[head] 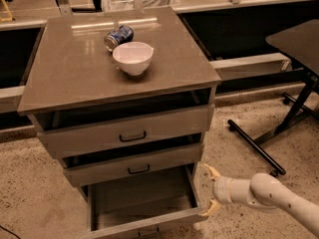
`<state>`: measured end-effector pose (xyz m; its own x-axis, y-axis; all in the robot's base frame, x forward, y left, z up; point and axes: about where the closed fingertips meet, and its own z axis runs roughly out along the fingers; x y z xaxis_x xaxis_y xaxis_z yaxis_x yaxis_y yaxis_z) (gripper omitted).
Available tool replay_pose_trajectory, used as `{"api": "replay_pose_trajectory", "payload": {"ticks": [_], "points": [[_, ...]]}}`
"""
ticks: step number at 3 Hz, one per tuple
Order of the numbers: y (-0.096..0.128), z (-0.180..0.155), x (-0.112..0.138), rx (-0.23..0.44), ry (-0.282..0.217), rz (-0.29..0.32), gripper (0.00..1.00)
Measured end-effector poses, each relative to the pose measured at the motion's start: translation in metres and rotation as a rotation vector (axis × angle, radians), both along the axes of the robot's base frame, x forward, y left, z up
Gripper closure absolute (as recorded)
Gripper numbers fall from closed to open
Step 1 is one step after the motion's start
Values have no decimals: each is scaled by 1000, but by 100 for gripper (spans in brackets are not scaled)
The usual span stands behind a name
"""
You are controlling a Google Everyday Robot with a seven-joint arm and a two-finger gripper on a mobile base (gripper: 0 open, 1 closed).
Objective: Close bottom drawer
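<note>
The bottom drawer (pixel 142 198) of the grey cabinet is pulled far out, showing an empty grey inside; its front panel (pixel 144 226) runs along the lower edge of the view with the small black handle (pixel 148 231) barely showing. My gripper (pixel 210 191) is at the drawer's right front corner, fingers spread open, with one yellowish fingertip (pixel 213 172) above and one near the drawer's front corner. It holds nothing.
The middle drawer (pixel 132 166) and top drawer (pixel 127 131) stand slightly out. A white bowl (pixel 132 57) and a blue can (pixel 118 36) lie on the cabinet top (pixel 75 73). A black table leg frame (pixel 259 146) stands on the speckled floor at right.
</note>
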<state>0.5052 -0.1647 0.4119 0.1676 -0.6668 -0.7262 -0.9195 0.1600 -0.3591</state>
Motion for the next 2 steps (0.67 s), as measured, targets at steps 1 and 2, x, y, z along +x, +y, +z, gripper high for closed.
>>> {"api": "replay_pose_trajectory", "payload": {"ticks": [1,2], "points": [[1,-15,0,-7,28,83,0],[5,-18,-2,5,43,105,0]]}}
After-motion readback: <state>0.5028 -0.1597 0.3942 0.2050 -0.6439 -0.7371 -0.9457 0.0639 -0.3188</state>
